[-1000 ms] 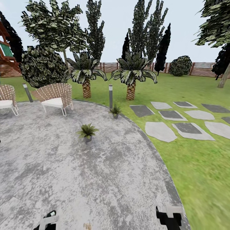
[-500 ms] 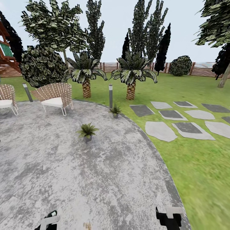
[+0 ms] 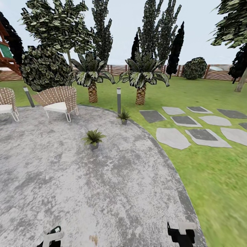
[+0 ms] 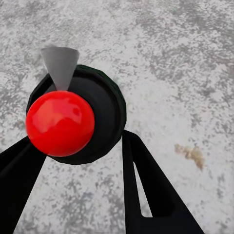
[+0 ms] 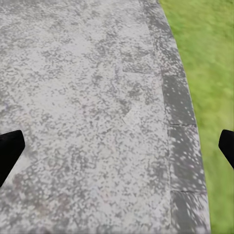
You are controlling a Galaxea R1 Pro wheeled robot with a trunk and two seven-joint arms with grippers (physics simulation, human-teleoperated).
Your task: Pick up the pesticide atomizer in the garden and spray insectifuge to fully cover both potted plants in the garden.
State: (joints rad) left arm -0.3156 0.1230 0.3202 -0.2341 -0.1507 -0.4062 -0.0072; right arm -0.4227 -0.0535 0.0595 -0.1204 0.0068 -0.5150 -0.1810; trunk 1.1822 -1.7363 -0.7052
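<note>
From the head camera, the round grey patio (image 3: pixel 85 192) takes up the near ground, with the lawn (image 3: pixel 212 171) curving round its edge; two potted plants sit on the paving, the nearer plant (image 3: pixel 93 138) out in the open and the farther plant (image 3: pixel 124 116) touching distance from the grey bollard lamp (image 3: pixel 118 101), which serves as the landmark here; the nearer plant lies on the robot's side of that lamp and toward the wicker chair (image 3: pixel 59 101); both plants are well ahead of the arms; the left gripper (image 3: pixel 51 237) and right gripper (image 3: pixel 181 232) just show at the lower border, the left one lying more nearly in line with the nearer plant. From the left wrist camera, the left gripper (image 4: pixel 80 161) has its black fingers (image 4: pixel 146 190) pressed against a dark rounded bottle, the pesticide atomizer (image 4: pixel 92 117), seen end-on with a red ball on top and a pale grey cone that I take for its nozzle; its long axis seems to run along the view, pointing down at the paving rather than out toward the plants. From the right wrist camera, the right gripper (image 5: pixel 117 146) stands spread wide and empty over the patio border. The spraying turns on bringing the left arm nearer and aiming that nozzle at the nearer plant first.
</note>
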